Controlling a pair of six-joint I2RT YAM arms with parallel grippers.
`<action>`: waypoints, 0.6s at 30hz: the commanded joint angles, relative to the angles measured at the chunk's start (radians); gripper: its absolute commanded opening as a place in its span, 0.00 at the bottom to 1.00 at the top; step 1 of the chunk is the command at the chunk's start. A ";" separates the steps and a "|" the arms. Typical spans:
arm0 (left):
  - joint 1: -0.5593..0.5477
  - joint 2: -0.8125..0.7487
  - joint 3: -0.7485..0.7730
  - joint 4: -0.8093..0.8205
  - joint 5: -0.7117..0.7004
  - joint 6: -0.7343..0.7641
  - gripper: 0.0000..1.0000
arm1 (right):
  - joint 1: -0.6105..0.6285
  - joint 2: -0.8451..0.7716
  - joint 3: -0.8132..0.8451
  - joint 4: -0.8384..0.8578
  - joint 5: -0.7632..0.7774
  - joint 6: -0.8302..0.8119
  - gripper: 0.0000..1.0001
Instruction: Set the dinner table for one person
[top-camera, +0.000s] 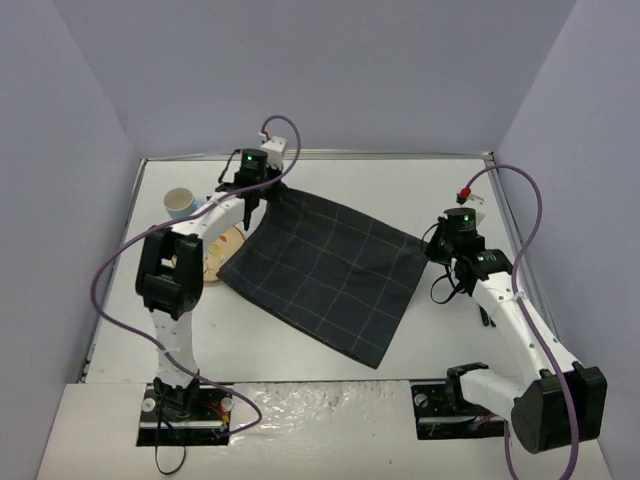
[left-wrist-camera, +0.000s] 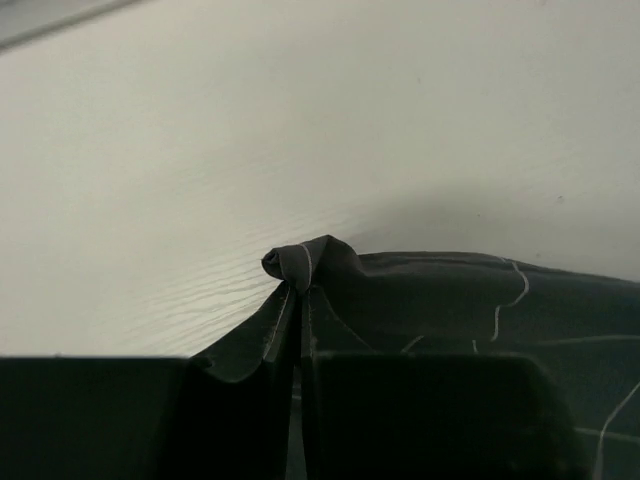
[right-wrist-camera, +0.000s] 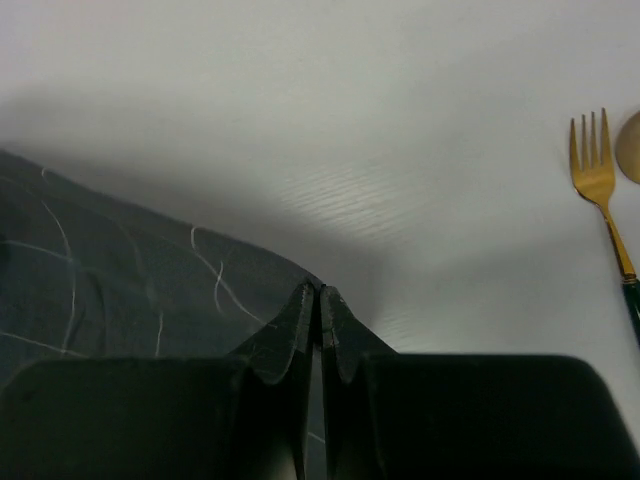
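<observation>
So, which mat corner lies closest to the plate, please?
The mat's unheld left corner, beside the plate; the left fingers and right fingers pinch the far two; the fourth points at the bases.

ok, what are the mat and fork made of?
mat: looks like cloth, matte dark navy with thin pale grid lines; its pinched corner bunches into a soft fold. fork: probably metal, shiny gold finish; dark green handle, material unclear.

Matt cloth mat (top-camera: 325, 275) on smooth dinner table (top-camera: 450, 190), glossy metal fork (right-wrist-camera: 592, 172).
</observation>
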 joint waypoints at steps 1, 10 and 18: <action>-0.036 0.092 0.191 0.021 -0.011 -0.019 0.00 | -0.059 0.108 0.016 0.150 0.124 0.007 0.00; -0.016 0.259 0.330 -0.036 -0.186 -0.172 0.00 | -0.152 0.462 0.186 0.249 0.136 -0.062 0.00; 0.005 0.228 0.253 -0.060 -0.287 -0.302 0.00 | -0.159 0.790 0.496 0.275 0.089 -0.196 0.00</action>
